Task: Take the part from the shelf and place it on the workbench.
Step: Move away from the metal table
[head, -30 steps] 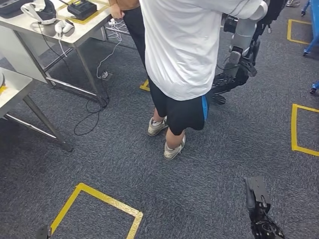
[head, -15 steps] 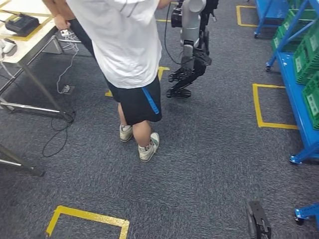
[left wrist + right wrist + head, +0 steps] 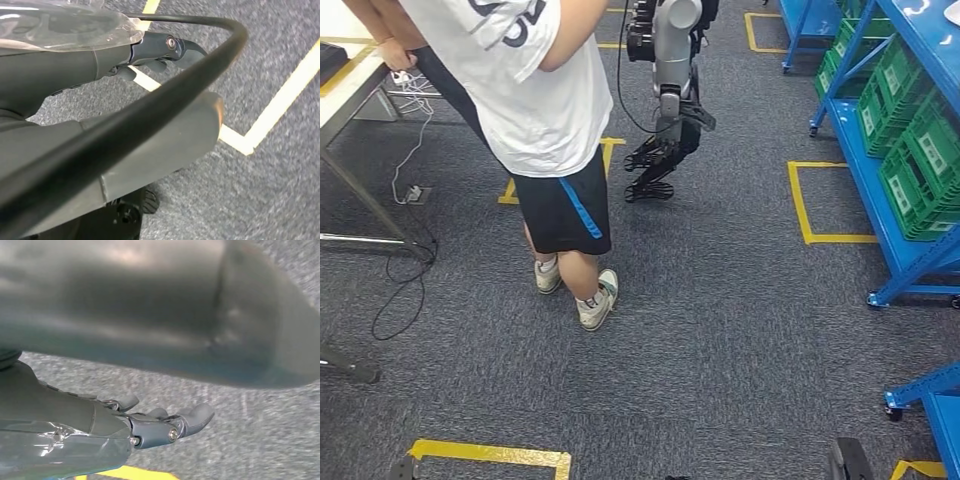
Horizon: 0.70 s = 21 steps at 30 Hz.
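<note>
Carpet (image 3: pixel 743 330): dark grey, running across the whole head view, crossed by yellow tape squares (image 3: pixel 824 200).
Shelf (image 3: pixel 901 250): blue steel racking along the right side, standing on the carpet, green bins (image 3: pixel 916 160) packed in rows on its lower level.
Part: cannot tell which bin holds it from here; no loose part can be made out on the shelf.
Person (image 3: pixel 516 110): white T-shirt and black shorts, standing centre-left, upright; someone else behind has one hand at a table (image 3: pixel 343 90) at the left edge.
Second robot (image 3: pixel 671 90): silver and black, standing just behind the person, near the middle of the far floor.
Left hand (image 3: pixel 158 50): hanging above the carpet and a yellow tape corner, fingers stretched out nearly straight, nothing in them.
Right hand (image 3: pixel 158 427): also over bare carpet, fingers extended and slightly apart, holding nothing.
</note>
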Each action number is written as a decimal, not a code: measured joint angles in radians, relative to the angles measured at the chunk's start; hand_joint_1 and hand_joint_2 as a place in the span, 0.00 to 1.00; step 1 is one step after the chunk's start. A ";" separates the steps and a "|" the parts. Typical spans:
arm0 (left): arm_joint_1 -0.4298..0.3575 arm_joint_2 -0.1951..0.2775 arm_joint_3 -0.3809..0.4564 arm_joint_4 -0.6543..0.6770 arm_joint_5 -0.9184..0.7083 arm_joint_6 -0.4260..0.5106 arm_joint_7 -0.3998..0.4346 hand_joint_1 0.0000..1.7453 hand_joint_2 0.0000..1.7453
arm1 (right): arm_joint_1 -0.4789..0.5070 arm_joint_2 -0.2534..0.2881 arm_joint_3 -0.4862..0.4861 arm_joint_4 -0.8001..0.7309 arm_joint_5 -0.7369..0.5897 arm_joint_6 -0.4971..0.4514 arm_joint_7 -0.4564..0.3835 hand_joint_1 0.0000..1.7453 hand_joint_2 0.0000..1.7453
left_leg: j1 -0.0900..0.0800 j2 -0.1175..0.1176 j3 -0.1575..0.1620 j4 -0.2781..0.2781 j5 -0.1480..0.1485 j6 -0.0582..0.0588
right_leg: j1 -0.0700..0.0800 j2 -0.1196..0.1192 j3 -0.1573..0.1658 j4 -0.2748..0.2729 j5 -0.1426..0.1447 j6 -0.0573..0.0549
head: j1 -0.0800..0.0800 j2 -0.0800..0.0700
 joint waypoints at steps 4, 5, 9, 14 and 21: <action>0.003 -0.005 0.007 0.000 0.000 0.002 0.005 0.00 0.00 | 0.002 0.001 -0.013 0.020 -0.015 0.008 0.009 0.00 0.00 | -0.001 0.063 0.013 0.013 -0.021 -0.019 | -0.007 -0.070 0.076 -0.122 0.055 0.009 | 0.030 0.000; 0.002 -0.005 0.008 0.000 -0.001 0.003 0.006 0.00 0.00 | 0.003 0.001 -0.017 0.024 -0.022 0.014 0.013 0.00 0.00 | -0.003 0.072 0.015 0.015 -0.025 -0.025 | -0.004 -0.082 0.093 -0.155 0.059 0.002 | 0.032 0.000; -0.002 -0.007 0.009 0.000 -0.007 0.002 0.010 0.00 0.00 | 0.024 0.004 -0.032 0.039 -0.053 0.034 0.028 0.00 0.00 | -0.002 0.079 0.015 0.031 -0.042 -0.045 | 0.000 -0.054 0.097 -0.166 0.058 -0.029 | 0.018 0.000; 0.001 -0.008 0.009 0.000 -0.020 -0.006 0.013 0.00 0.00 | 0.035 0.007 -0.041 0.046 -0.074 0.037 0.035 0.00 0.00 | 0.000 -0.013 -0.124 0.315 -0.174 -0.048 | 0.004 -0.003 0.095 -0.168 0.063 -0.046 | -0.012 0.000; -0.001 -0.001 0.009 0.000 -0.030 -0.010 0.013 0.00 0.00 | 0.039 0.015 -0.052 0.052 -0.085 0.035 0.041 0.00 0.00 | -0.013 -0.085 -0.024 0.034 -0.011 -0.010 | 0.008 0.078 0.097 -0.167 0.063 -0.041 | -0.030 0.000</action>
